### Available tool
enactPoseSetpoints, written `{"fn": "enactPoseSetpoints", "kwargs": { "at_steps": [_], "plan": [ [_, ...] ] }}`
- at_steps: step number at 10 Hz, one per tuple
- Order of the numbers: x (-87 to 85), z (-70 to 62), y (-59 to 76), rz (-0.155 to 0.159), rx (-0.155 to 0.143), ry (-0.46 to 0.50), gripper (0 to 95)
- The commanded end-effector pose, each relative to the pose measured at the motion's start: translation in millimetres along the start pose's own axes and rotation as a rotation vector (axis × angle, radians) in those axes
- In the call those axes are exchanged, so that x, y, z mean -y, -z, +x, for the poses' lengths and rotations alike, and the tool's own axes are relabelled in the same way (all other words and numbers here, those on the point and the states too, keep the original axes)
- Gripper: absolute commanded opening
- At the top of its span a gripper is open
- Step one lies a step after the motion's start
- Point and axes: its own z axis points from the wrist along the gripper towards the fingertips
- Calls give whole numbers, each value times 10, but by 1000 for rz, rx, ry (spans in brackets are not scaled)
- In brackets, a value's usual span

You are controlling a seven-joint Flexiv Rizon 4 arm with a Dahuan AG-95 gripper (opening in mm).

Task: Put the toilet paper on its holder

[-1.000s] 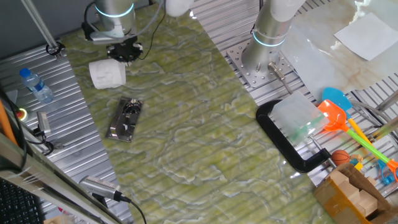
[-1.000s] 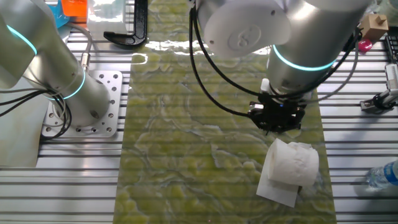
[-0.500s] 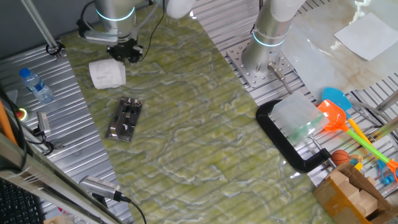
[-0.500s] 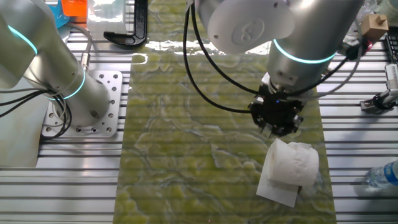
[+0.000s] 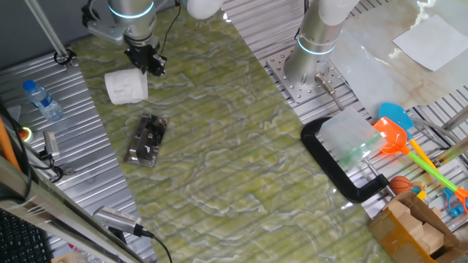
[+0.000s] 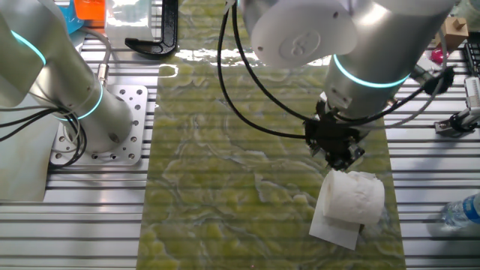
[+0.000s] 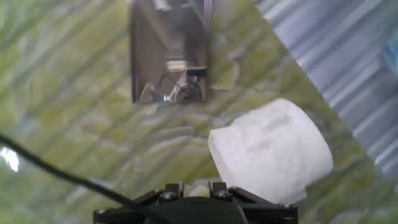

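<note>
The toilet paper [image 5: 126,86] is a white roll lying on its side on the green mat, with a loose sheet under it in the other fixed view [image 6: 351,199]. The holder [image 5: 147,139], a shiny metal plate with dark reflections in it, lies flat on the mat just in front of the roll. My gripper [image 5: 148,62] hangs just beside the roll's far edge [image 6: 341,154], not touching it, and holds nothing; its jaws look close together. In the hand view the roll [image 7: 270,152] is at lower right and the holder [image 7: 169,53] at the top.
A water bottle [image 5: 42,100] lies on the slatted metal left of the roll. A second robot arm's base [image 5: 311,66] stands at the back. A black C-shaped clamp [image 5: 329,164], bright plastic toys [image 5: 398,135] and a cardboard box [image 5: 413,226] are on the right.
My wrist has turned about its axis above the roll's far side, so the gripper looks narrower. The roll and the holder have not moved.
</note>
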Motion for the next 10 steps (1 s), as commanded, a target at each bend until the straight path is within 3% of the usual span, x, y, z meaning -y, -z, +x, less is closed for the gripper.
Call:
{"fn": "enactPoseSetpoints", "kwargs": {
  "at_steps": [1, 3, 5, 7, 9, 10],
  "plan": [
    [1, 0, -4, 15, 13, 13, 760],
    [1, -1, -8, 22, 9, 9, 760],
    [1, -1, -6, 24, 6, -60, 760],
    [2, -2, -8, 25, 6, -47, 760],
    [-12, 27, -12, 53, -17, -27, 760],
    [-10, 18, -21, 66, -28, -69, 760]
  ]
}}
